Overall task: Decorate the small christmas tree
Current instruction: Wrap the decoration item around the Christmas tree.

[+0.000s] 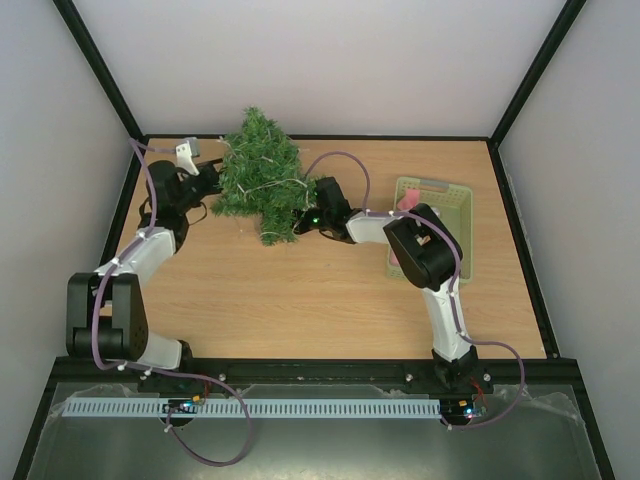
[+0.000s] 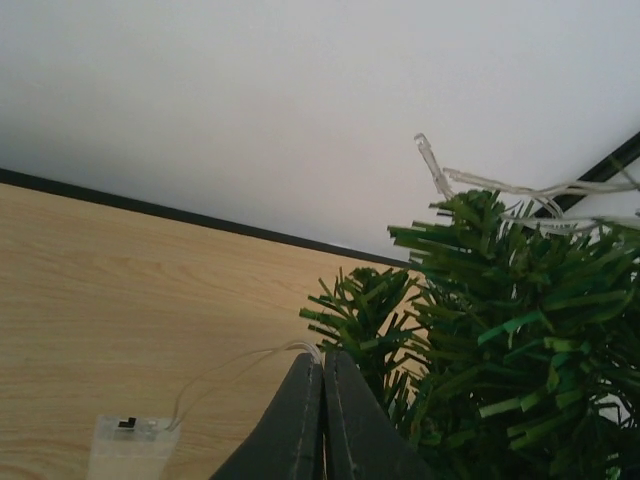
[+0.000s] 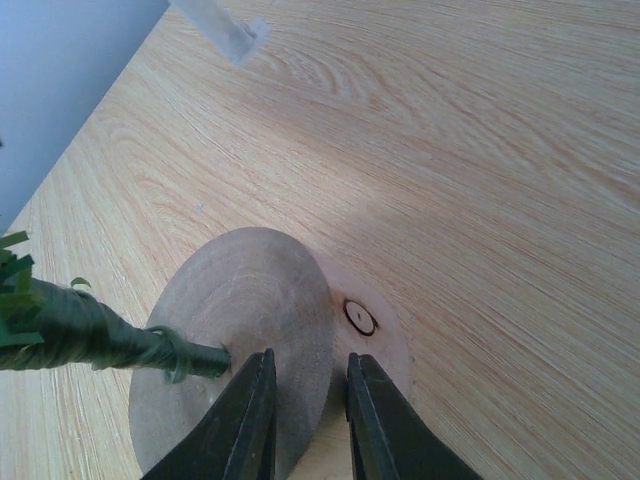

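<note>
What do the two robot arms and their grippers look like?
Both the left arm and right arm have white links with bulky black joints. A purple cable runs along each. The left gripper and right gripper have dark, tapering, flat fingers.

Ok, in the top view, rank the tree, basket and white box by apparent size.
1. Tree, largest.
2. Basket, partly hidden by the right arm, so only roughly judged.
3. White box, clearly smallest.
</note>
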Tool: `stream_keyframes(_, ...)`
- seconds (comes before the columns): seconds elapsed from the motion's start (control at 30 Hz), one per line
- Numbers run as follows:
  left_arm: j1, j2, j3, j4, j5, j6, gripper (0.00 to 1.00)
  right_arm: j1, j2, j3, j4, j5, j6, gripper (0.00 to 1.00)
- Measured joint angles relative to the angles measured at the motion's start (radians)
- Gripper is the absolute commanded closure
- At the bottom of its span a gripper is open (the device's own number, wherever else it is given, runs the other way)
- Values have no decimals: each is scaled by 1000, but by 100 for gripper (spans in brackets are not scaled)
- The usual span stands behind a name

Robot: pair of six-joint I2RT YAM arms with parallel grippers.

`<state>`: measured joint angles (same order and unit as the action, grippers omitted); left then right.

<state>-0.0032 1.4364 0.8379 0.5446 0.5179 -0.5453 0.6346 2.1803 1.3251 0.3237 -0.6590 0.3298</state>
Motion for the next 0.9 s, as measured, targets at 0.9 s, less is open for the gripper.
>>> stream_keyframes(0.9, 5, 98, 109, -105, 57, -66, 85, 2, -4, -5, 4, 10, 30, 79)
